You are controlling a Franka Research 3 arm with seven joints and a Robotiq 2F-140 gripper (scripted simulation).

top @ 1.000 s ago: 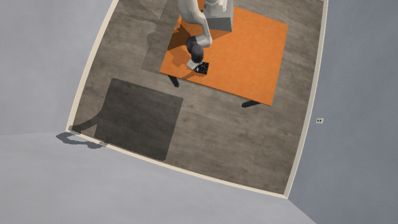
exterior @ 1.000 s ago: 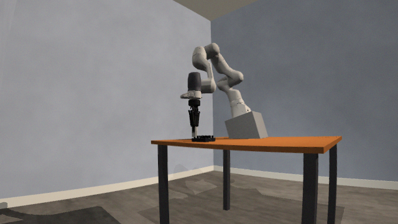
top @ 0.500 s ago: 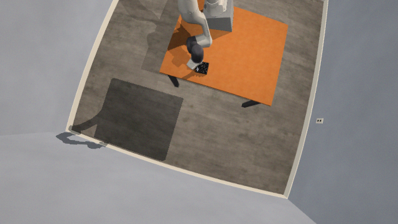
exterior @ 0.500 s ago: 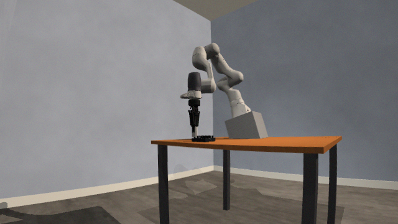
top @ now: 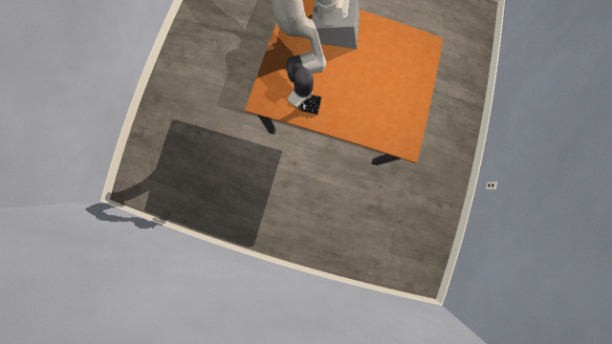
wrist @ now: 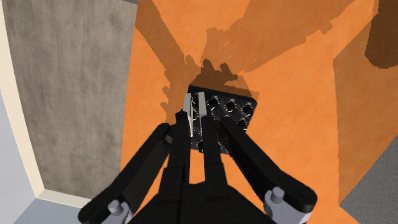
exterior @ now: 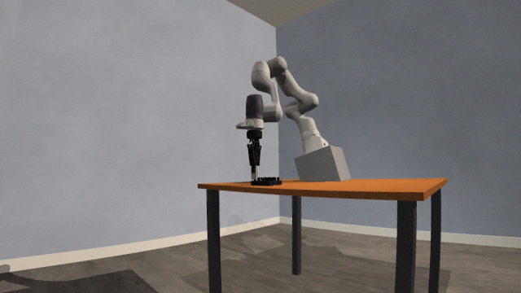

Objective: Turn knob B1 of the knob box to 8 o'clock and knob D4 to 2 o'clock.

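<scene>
Your pincer (wrist: 195, 117) is down on the knob box (wrist: 235, 112), which sits near the corner of the orange surface (top: 382, 96), well away from the arm's grey pedestal (exterior: 326, 164). The fingers stand narrow, almost closed, and appear pinched on a knob in the outermost column of the box, so you are probably mid-turn on one of the two target knobs. You cannot tell which knob it is: the printed names and white lines are too small to read. Whether either target already sits at its hour cannot be judged either, so count both settings as unconfirmed. The box stands flat.
</scene>
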